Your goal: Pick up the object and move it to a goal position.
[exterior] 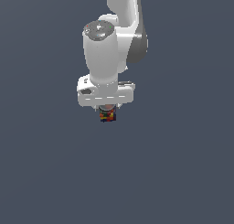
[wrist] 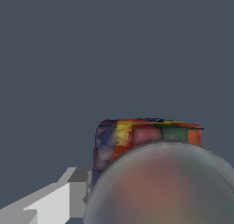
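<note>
A: What surrounds the arm?

B: Only a flat, dark blue-grey backdrop (exterior: 41, 173), filling both views; I cannot tell floor from wall in it.

A: And the largest thing?

B: The white arm (exterior: 109, 45), coming down from the top of the exterior view; under its wide white hand sits the gripper (exterior: 108, 112), and the can (exterior: 108, 116) is right beneath the hand, mostly hidden, only its patched side peeking out.

A: What does the wrist view add?

B: The can (wrist: 151, 136) close up: a blurred grey-brown round top, side patched red, yellow, green and dark blue; one pale finger (wrist: 68, 195) lies against its side.

A: So the gripper is clamped on it?

B: It looks so, though the second finger is out of sight.
</note>
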Controlling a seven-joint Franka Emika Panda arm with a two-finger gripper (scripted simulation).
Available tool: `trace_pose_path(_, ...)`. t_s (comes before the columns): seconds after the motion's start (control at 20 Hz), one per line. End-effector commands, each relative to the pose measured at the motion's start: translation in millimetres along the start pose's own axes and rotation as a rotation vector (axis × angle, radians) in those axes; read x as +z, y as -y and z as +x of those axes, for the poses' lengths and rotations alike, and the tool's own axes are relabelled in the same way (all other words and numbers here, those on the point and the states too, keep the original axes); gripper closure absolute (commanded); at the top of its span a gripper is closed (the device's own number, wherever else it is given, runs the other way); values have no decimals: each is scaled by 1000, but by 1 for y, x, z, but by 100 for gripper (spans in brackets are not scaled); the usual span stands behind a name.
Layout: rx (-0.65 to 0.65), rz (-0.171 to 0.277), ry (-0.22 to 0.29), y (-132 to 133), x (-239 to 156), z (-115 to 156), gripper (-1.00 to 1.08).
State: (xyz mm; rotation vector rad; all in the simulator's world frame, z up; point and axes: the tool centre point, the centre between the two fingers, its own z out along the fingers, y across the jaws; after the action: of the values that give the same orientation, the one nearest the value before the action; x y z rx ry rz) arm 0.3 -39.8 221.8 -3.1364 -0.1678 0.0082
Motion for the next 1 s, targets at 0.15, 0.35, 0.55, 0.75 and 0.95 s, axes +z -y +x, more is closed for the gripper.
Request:
trace_pose_path(0.15, 0, 0, -4, -7, -57, -27, 108)
trace_pose_path(0.35, 0, 0, -5, -12, -101, -49, 108)
trace_pose_path(0.55, 0, 0, -5, -17, -145, -70, 108)
trace_pose_path(0.75, 0, 1, -5, -23, -188, -90, 108)
trace_pose_path(0.95, 0, 1, -5, -28, -225, -108, 108)
